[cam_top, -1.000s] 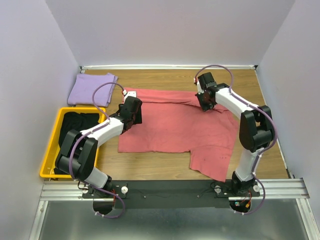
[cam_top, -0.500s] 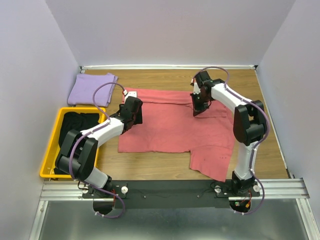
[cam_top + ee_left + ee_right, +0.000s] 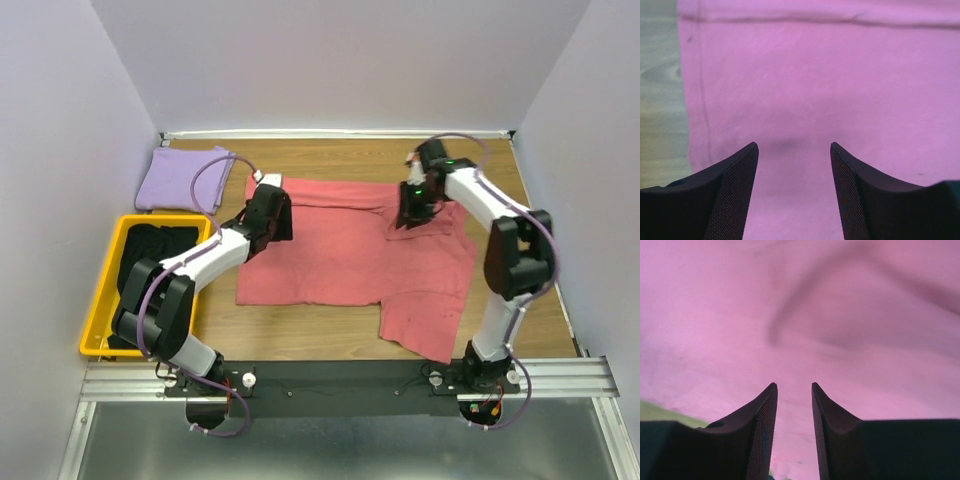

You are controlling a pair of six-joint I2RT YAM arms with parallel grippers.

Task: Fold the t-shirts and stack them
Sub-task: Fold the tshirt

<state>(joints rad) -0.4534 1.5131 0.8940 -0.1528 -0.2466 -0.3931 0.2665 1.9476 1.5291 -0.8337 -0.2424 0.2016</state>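
**Pink shirt lies crosswise**

The salmon-pink t-shirt [image 3: 340, 255] is spread flat mid-table [image 3: 330, 160], its long axis running left to right. One sleeve juts toward the arms. The left gripper [image 3: 794, 150] hangs over it spread wide, and the right gripper [image 3: 794, 387] is narrowly parted, pinching nothing.

left gripper [image 3: 794, 150]: far forward, tilted down, jaws wide apart | right gripper [image 3: 794, 386]: far forward, jaws narrowly apart

The spread-out t-shirt [image 3: 340, 265] lies in the middle of the table [image 3: 330, 158]. The folded t-shirt [image 3: 183, 178] lies at upper left. The bin [image 3: 103, 290] sits just below it, with other t-shirts [image 3: 160, 250] inside. The left gripper [image 3: 794, 146] hangs over the spread-out t-shirt's upper left, the right gripper [image 3: 794, 385] over its upper right.
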